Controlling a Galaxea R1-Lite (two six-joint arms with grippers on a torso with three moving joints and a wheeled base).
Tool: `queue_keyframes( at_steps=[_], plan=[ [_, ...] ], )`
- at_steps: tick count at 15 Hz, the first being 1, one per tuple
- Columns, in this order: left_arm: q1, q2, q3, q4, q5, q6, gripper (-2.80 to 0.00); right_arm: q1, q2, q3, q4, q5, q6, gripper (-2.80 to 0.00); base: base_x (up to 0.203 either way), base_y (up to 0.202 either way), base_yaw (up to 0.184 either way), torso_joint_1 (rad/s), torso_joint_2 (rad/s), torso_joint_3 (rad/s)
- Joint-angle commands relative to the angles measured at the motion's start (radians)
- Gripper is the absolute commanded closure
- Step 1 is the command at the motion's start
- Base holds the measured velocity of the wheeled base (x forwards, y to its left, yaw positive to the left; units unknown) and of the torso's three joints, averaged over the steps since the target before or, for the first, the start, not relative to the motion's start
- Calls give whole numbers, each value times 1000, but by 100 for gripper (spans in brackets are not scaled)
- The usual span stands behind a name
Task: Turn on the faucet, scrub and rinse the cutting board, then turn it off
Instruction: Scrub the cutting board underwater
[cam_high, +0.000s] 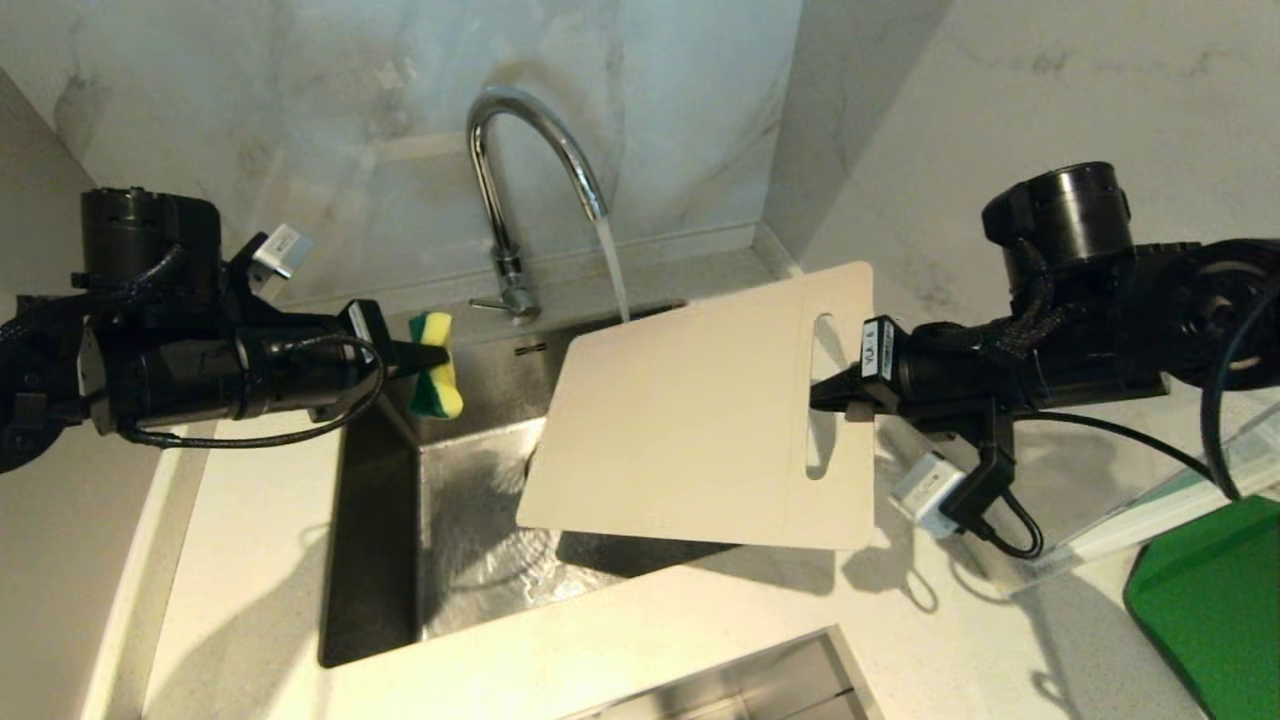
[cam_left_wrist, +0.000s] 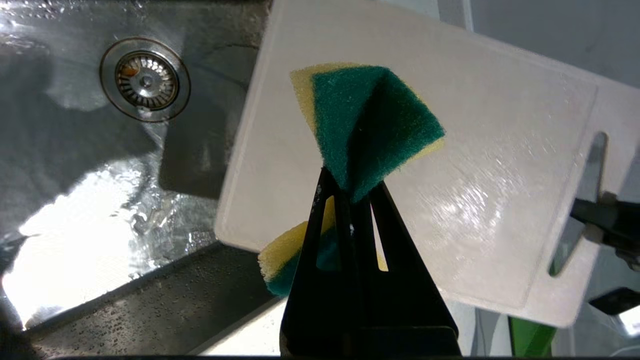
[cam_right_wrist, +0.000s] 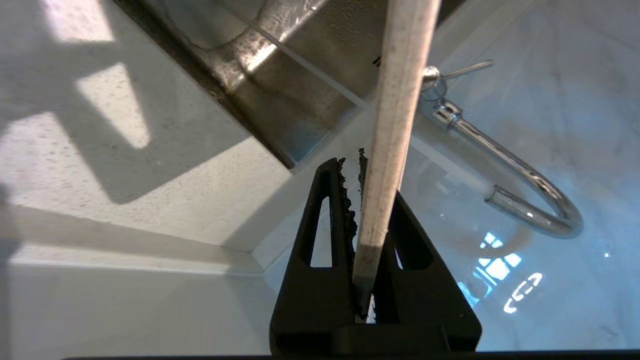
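You have a pale desk (cam_high: 250, 520) wrapping around a steel sink (cam_high: 470, 520) set in its middle, and a green mat (cam_high: 1215, 600) lies at the near right corner. Over the right half of the sink hangs the cutting board (cam_high: 700, 420), tilted, with its handle slot toward the right; its far edge sits right by the water stream, though you cannot quite tell from the head view whether the water strikes it. Your right gripper (cam_high: 825, 392) comes in from the right with its jaws clamped on the board's slotted end, and the right wrist view shows the thin edge pinched between them. The faucet (cam_high: 520, 180) stands at the far rim of the sink and is running, water falling from its spout. Your left gripper (cam_high: 435, 355) hovers over the left side of the sink, jaws pinched tight on a yellow-and-green sponge (cam_high: 437, 365), well apart from the board.
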Motion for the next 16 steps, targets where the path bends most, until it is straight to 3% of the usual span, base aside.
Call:
queue_keyframes(
  at_steps=[1,4,16],
  plan=[
    [-3,-5,0,-1,-1,-3,0,20,77,-48,2,-6,-21,0,0,0,0,0,0,0],
    [-3,-13,0,-1,-1,-3,0,31,119,-97,1,-6,-62,0,0,0,0,0,0,0],
    [-5,-16,0,-1,-3,-3,0,32,247,-241,-2,-6,-97,0,0,0,0,0,0,0]
  ],
)
